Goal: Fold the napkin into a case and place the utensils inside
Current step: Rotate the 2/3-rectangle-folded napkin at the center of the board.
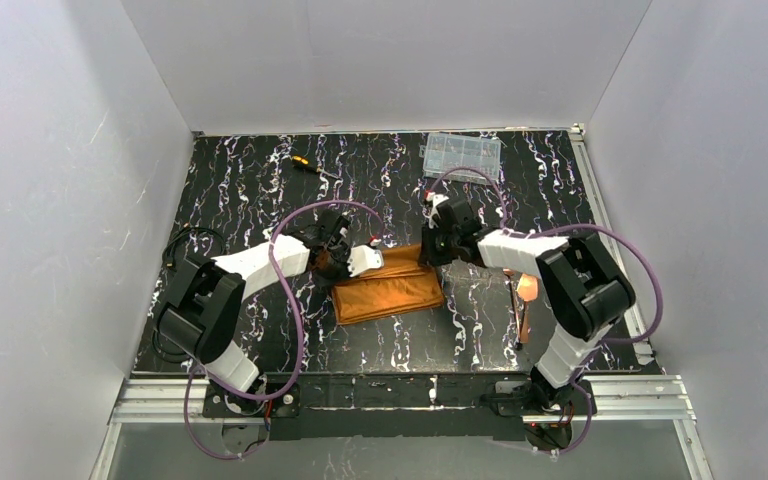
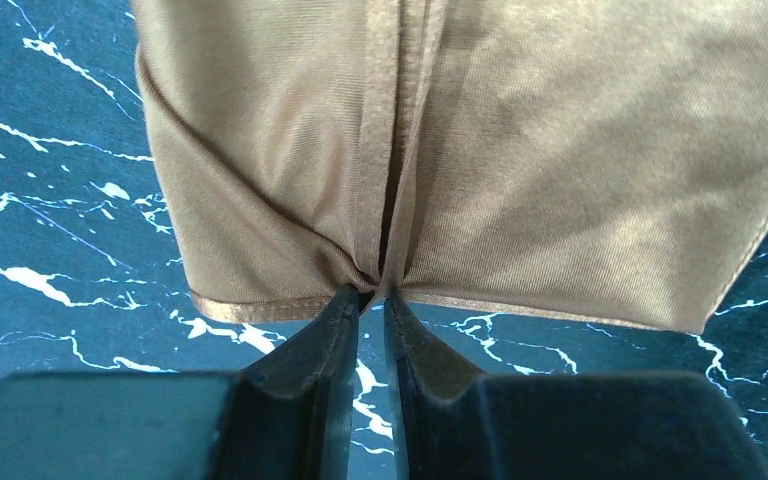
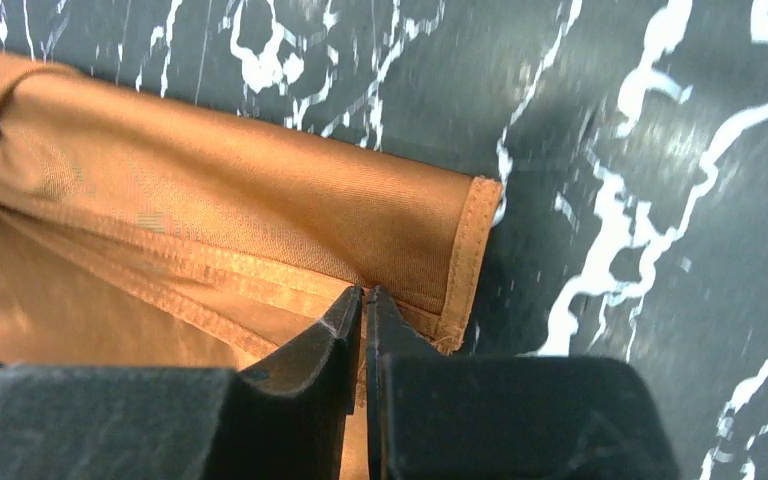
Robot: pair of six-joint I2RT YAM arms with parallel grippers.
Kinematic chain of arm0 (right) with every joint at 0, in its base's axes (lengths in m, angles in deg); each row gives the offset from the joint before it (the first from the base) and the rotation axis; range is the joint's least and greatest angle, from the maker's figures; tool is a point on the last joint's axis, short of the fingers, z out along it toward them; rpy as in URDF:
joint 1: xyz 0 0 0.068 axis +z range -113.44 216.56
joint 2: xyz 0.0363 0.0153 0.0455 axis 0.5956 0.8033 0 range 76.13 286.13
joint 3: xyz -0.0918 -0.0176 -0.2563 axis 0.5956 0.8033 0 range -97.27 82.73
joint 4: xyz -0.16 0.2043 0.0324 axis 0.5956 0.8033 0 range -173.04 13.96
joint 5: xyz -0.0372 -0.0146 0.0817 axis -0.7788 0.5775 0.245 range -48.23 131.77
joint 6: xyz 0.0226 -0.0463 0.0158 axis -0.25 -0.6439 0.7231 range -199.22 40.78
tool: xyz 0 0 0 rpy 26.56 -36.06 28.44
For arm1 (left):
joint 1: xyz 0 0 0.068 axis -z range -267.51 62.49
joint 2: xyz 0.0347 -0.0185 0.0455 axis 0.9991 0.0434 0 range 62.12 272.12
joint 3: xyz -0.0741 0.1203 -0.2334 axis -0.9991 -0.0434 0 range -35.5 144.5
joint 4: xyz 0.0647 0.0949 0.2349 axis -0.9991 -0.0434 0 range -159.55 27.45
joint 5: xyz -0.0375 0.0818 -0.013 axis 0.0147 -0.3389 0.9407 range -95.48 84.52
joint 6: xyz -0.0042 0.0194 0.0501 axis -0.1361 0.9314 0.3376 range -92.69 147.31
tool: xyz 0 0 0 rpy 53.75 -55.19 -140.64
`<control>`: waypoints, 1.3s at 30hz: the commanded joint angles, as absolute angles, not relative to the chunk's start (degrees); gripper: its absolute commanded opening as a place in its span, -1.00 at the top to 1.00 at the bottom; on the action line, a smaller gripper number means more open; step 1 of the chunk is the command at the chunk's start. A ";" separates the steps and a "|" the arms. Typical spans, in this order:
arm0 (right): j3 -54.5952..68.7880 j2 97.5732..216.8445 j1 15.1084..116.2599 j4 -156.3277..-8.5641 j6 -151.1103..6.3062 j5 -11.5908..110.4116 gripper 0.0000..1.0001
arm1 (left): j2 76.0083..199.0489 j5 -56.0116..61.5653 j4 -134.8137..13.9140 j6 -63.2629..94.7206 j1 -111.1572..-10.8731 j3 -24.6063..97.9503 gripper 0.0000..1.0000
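Looking at our napkin point(image 1: 390, 290), it sits about mid-counter, a bit toward the near edge, already folded down to a fat rectangle but not yet a proper case. Our left hand point(image 2: 370, 295) is pinched nearly shut on the left end, right where two hems meet, and the cloth puckers into the tips. Our right hand point(image 3: 363, 292) is just as narrow, nipping the hemmed layers at the right end near a folded corner.

Handling-wise, we reckon this thing is light, floppy and a bit slick, with a slight sheen. It won't hold a crease by itself, and the layers will probably slide over each other if we only grab the top one. The stitched hems look like the best grip spots since they're thicker and less slippery, so we'd pinch there through every layer and keep both ends level.

The utensils point(image 1: 525, 300) lie near the right edge of the counter point(image 1: 260, 200), partly under the right arm, well apart from the cloth. They look slim, stiff and shiny, so likely slippery. Screwdriver point(image 1: 310, 167) and box point(image 1: 462, 153) sit by the far edge.
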State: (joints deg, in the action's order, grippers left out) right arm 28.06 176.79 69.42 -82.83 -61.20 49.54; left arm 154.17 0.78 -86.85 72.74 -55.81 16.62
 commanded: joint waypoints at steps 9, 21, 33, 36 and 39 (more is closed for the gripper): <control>45.35 162.06 72.50 -86.38 -51.28 45.48 0.68 | 154.90 -1.16 -85.98 83.06 -56.47 19.19 0.70; 39.45 157.85 73.28 -84.84 -51.15 47.87 0.43 | 148.32 6.66 -94.92 80.96 -56.62 23.51 0.62; 32.96 155.81 69.52 -85.55 -51.42 53.88 -0.97 | 137.08 11.23 -100.02 63.56 -64.76 31.76 -0.97; 33.40 159.18 65.82 -89.21 -49.61 65.08 -0.97 | 134.95 20.03 -107.77 73.30 -66.50 31.81 -0.97; 31.44 160.14 67.00 -85.13 -51.57 61.16 -0.97 | 131.45 23.84 -110.84 81.14 -66.59 27.27 -0.97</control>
